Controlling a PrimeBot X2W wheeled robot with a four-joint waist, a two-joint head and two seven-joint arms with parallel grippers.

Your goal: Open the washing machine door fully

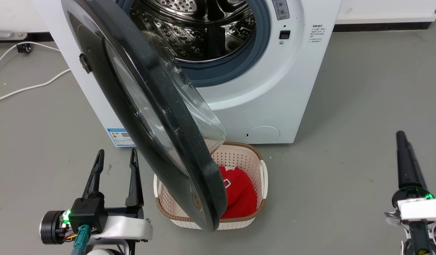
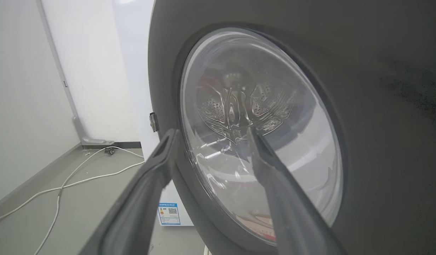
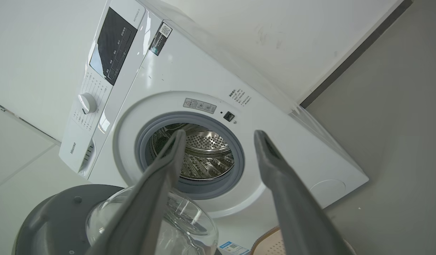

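The door [image 1: 161, 117] stands swung out from the washer [image 1: 285, 88], at a slant to my head camera. It is hinged on my left, and its free edge hangs over the basket [image 1: 263, 170] with the red cloth [image 1: 241, 194]. I judge it about half open, with more swing left toward my left.

It looks rigid and fairly heavy, and it should turn freely on its hinge. The glossy black face will be slippery, and I'd keep off the bulging glass. The thick rim near the free edge is where I'd hook or push, for the most leverage.

My left gripper [image 1: 117, 153] is spread wide and empty, just beside the door's outer face; whether it touches, I cannot tell. My right gripper [image 3: 219, 134] is also parted and empty, well apart from the door and facing the drum [image 3: 204, 156].
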